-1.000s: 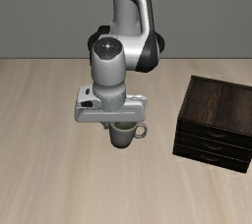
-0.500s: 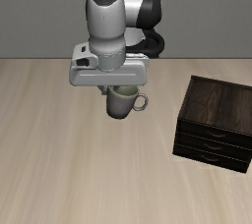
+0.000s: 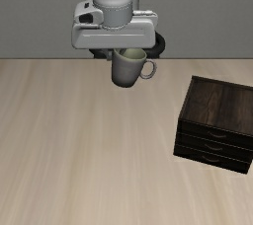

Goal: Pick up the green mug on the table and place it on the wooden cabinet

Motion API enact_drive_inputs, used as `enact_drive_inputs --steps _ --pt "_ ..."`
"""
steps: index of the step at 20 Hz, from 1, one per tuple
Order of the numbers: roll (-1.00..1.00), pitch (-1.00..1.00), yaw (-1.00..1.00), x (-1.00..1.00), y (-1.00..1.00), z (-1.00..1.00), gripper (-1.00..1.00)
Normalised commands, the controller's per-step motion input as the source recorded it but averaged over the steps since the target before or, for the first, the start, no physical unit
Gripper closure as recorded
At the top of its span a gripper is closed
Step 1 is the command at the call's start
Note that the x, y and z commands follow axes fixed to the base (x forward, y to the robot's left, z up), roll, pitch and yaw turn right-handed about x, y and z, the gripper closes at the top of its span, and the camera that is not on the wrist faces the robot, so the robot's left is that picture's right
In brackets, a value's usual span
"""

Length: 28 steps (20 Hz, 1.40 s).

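The mug [image 3: 126, 68] is hanging clear of the table [image 3: 59, 140], and the jaws are pinching it at its rim beneath the arm's [image 3: 114, 0] smooth white and grey casing. It is showing as a grey, glossy cup with a pale green inside, rounded and narrowing a little toward its base, with a small loop handle sticking out toward the exterior view's right. Its long axis is running close to upright, tilting slightly, with the mouth facing up into the jaws and the base pointing down. The table is showing light wood with a fine plank grain. The cabinet [image 3: 215, 120] is sitting on it at the exterior view's right, a dark, boxy block with drawer fronts, well apart from the mug.
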Motion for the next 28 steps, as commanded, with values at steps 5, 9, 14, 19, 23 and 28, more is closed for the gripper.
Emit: enact_drive_inputs --steps 5,9,14,19,23,28 --pt "0.00 0.00 0.00 0.00 1.00 0.00 1.00" --pt "0.00 0.00 0.00 0.00 1.00 0.00 1.00" --pt "0.00 0.00 0.00 0.00 1.00 0.00 1.00" --pt "0.00 0.00 0.00 0.00 1.00 0.00 1.00" --pt "0.00 0.00 0.00 0.50 0.50 0.00 1.00" --pt "0.00 0.00 0.00 0.80 0.00 -0.20 1.00"
